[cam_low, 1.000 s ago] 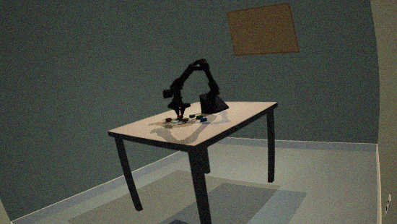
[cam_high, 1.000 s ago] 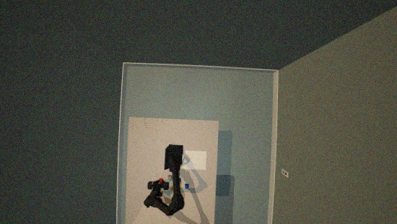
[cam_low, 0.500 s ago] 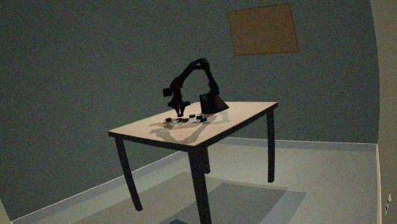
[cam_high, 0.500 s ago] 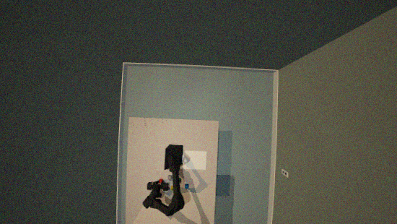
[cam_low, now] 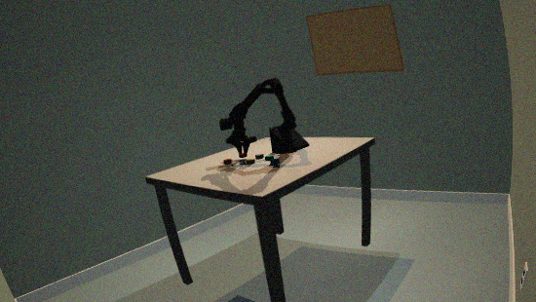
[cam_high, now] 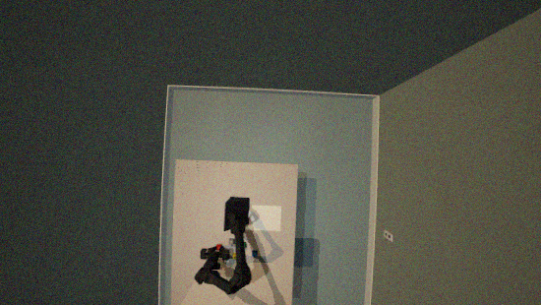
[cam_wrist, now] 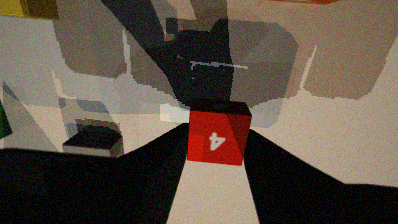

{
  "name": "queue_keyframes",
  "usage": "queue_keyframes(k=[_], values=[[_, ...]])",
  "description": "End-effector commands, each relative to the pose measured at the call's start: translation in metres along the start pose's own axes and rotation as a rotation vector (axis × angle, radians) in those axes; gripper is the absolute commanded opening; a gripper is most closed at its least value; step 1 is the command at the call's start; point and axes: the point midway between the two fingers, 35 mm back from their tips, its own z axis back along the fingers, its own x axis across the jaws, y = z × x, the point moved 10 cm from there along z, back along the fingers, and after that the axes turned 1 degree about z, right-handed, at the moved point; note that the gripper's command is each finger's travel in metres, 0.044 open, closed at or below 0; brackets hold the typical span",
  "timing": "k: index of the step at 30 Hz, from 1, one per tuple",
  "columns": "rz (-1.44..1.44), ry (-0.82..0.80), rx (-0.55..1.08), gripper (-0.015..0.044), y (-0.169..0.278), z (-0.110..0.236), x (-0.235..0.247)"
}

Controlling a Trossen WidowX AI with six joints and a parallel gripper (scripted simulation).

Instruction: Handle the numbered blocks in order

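Red block (cam_wrist: 218, 138) marked 4 sat clamped between my gripper (cam_wrist: 216, 131) fingers, its digit reading upside down toward the wrist camera. Beyond it, a black block (cam_wrist: 94, 141) lay left; farther yellow (cam_wrist: 30, 8) and orange (cam_wrist: 300, 1) blocks were cropped, digits unreadable.

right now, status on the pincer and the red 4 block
Pincer shut on red 4 block. Block looks raised off the table, shadow below. Black block to one side, apart from it. Nothing in the way.
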Motion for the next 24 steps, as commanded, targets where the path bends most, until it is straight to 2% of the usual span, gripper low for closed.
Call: queue_keyframes(k=[1, 16, 24], values=[[-0.001, 0.001, 0.001, 0.012, 0.0002, -0.0056, -0.0002], [-0.001, 0.001, 0.001, 0.012, 0.0003, -0.0131, -0.0001], [-0.001, 0.001, 0.001, 0.033, 0.0003, -0.0131, -0.0001]])
